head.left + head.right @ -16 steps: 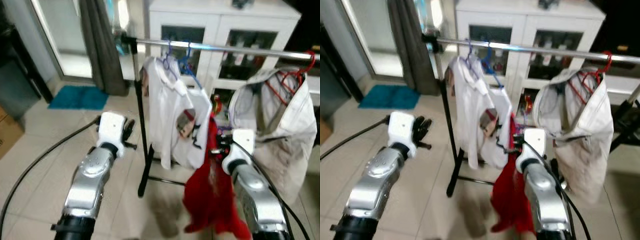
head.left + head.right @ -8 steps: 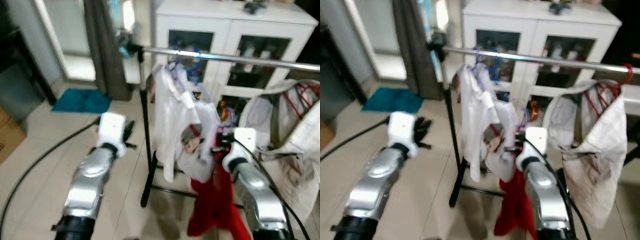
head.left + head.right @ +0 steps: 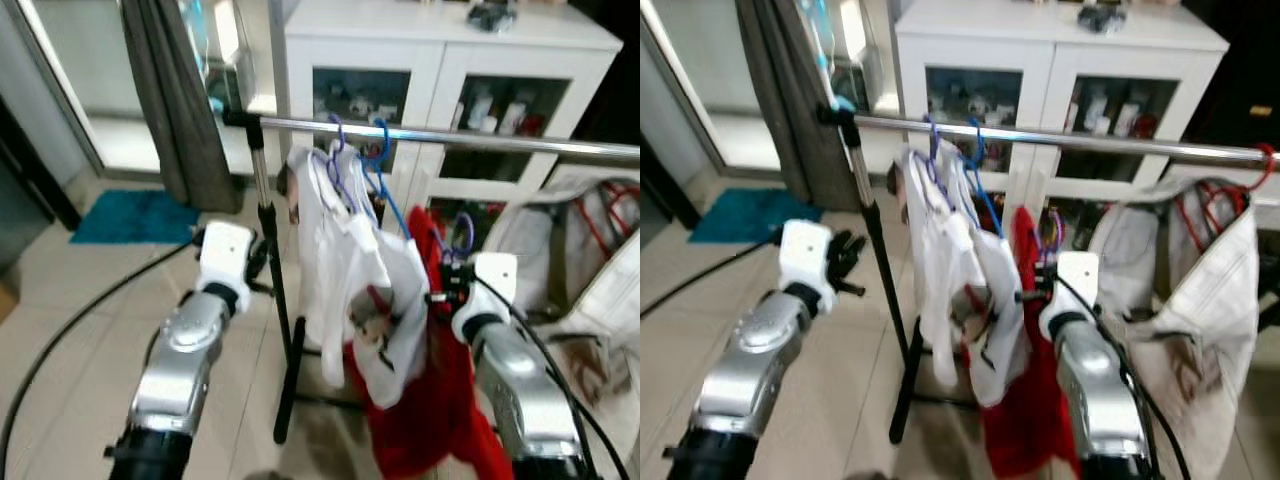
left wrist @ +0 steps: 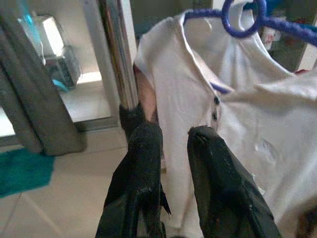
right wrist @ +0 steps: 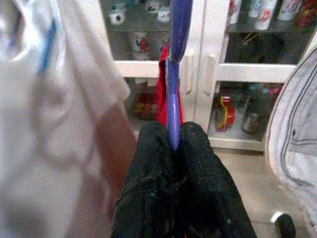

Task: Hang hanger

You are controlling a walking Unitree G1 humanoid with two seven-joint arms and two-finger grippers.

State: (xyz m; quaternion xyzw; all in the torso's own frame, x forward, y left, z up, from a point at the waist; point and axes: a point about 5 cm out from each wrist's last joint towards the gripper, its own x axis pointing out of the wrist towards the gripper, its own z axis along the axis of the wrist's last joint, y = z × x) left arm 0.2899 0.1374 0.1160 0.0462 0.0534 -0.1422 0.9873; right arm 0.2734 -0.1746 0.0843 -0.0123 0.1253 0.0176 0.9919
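The purple hanger [image 5: 174,74] with the red garment [image 3: 430,400] is pinched by the right tool [image 5: 171,144] below the rail [image 3: 450,138]. Its hook could snag the white shirt [image 3: 340,240] just beside. The left tool [image 4: 171,148], slightly parted and empty, is seen in its wrist view.

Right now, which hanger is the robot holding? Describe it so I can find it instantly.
Start at the metal clothes rail before the white cabinet. Below it, beside the hung white shirts, the right gripper pinches a purple hanger carrying a red garment; unlike its neighbours, its hook is off the rail.
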